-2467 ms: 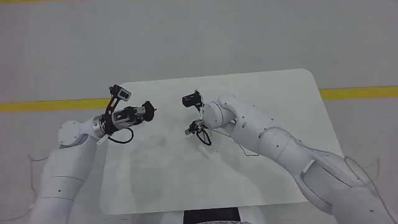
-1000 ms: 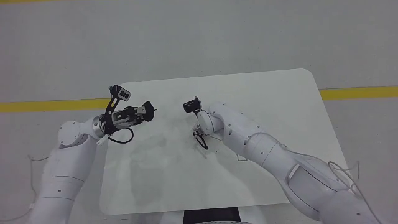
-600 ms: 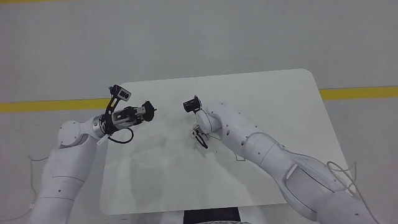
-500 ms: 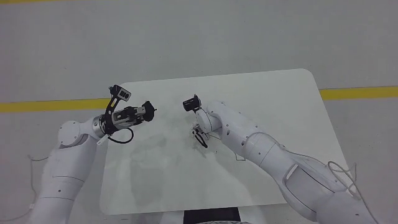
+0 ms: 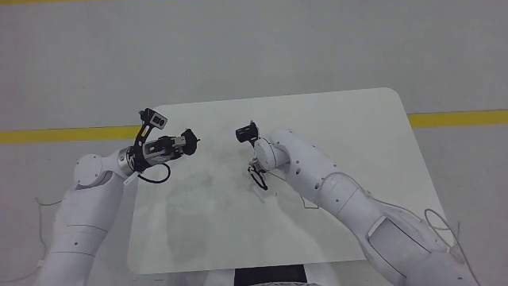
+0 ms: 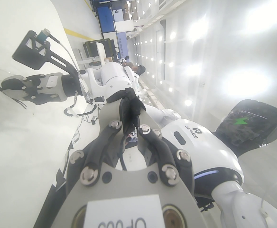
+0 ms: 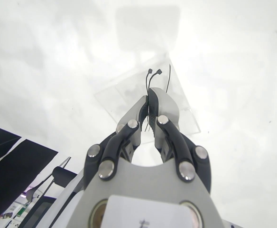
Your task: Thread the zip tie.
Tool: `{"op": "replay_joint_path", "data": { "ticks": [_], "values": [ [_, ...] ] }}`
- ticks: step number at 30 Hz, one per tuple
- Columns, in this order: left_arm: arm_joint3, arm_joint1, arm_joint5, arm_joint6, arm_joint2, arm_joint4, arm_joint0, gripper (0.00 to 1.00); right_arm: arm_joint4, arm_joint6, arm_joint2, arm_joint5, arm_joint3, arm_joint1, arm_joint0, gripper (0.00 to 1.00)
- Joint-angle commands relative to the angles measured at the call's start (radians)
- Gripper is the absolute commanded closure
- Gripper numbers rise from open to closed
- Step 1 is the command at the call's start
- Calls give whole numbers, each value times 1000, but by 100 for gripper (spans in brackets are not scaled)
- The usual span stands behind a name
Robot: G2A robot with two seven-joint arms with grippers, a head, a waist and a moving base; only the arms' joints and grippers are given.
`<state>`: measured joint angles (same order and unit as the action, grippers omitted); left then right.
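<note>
Pinching black zip ties (image 7: 150, 71) between pressed-together fingers, the right gripper (image 7: 149, 106) hangs just over a clear sheet (image 7: 183, 100) on the white table (image 5: 357, 127). Its wrist view picks out two heads past the fingertips, where the top view gives a dark tangle. Farther left, the left gripper (image 6: 129, 119) is clamped on a dark bundle (image 6: 129, 98) I cannot identify.
</note>
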<state>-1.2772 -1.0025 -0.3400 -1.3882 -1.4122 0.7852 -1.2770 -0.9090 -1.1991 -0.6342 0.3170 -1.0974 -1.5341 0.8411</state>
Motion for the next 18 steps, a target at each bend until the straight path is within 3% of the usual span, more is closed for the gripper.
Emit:
{"op": "replay_joint_path", "data": {
  "ticks": [1, 18],
  "values": [
    [0, 0, 0, 0, 0, 0, 0, 100, -2, -2, -2, -2, -2, 0, 3, 100],
    [0, 0, 0, 0, 0, 0, 0, 100, -4, -1, -21, -27, 6, -9, 11, 97]
  ]
}}
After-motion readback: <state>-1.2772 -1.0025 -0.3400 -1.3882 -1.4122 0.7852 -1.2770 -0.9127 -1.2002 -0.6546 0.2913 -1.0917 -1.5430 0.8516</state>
